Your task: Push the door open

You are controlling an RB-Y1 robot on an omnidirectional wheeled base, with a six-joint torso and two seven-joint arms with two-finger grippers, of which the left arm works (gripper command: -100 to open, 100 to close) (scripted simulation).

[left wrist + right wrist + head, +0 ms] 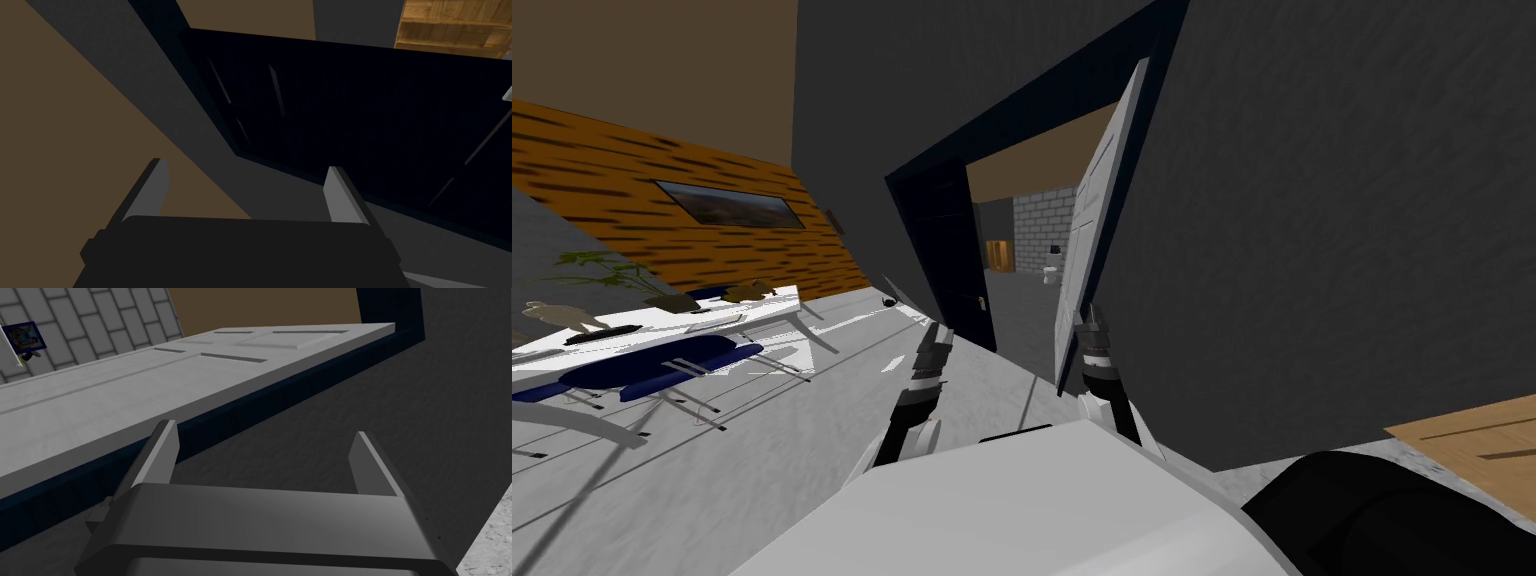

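Dark wall (pixel 1312 250) frames the ajar white door (pixel 1097 210) just beside the right tool (pixel 1090 318).

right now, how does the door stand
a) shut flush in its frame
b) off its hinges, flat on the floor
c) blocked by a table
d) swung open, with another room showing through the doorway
D: the light grey panelled door stands turned away from the dark blue door frame, and a grey brick wall shows through the opening between them. The right gripper is close to the door's lower part.
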